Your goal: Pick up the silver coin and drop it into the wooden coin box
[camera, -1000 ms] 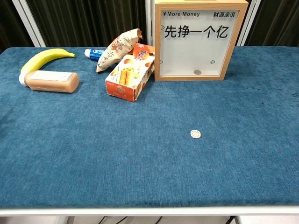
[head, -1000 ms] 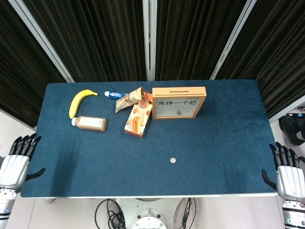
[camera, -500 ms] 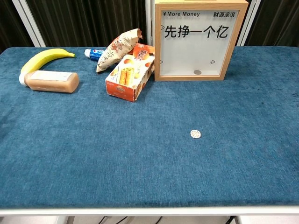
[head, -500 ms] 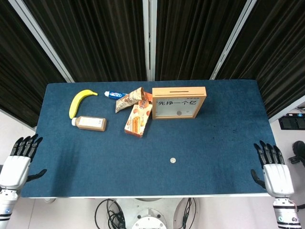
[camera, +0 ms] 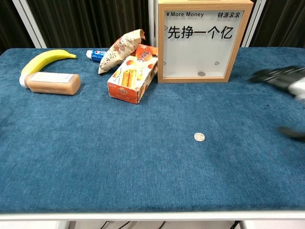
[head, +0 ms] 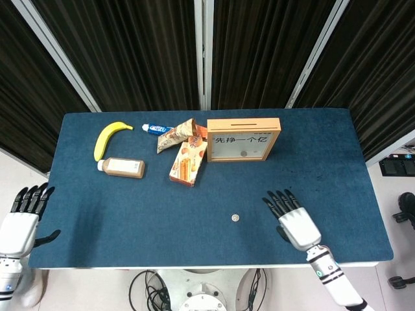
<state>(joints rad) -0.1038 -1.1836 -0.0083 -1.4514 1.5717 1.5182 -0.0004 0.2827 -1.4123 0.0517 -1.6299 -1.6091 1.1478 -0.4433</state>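
Silver coin (head: pixel 236 219) untouched on blue cloth; right hand (head: pixel 293 220) spread empty nearby (left (head: pixel 21 220) likewise); pickup, wooden coin box (head: pixel 244 138) drop pending.

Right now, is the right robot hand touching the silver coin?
Apart. The head view shows bare blue cloth between the right robot hand and the silver coin; its fingers are spread and hold nothing.

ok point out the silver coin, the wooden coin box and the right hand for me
silver coin (head: pixel 236 218), head view, centre of its face
wooden coin box (head: pixel 244 123), head view, top edge of the frame beside the slot
right hand (head: pixel 295 223), head view, back of the palm
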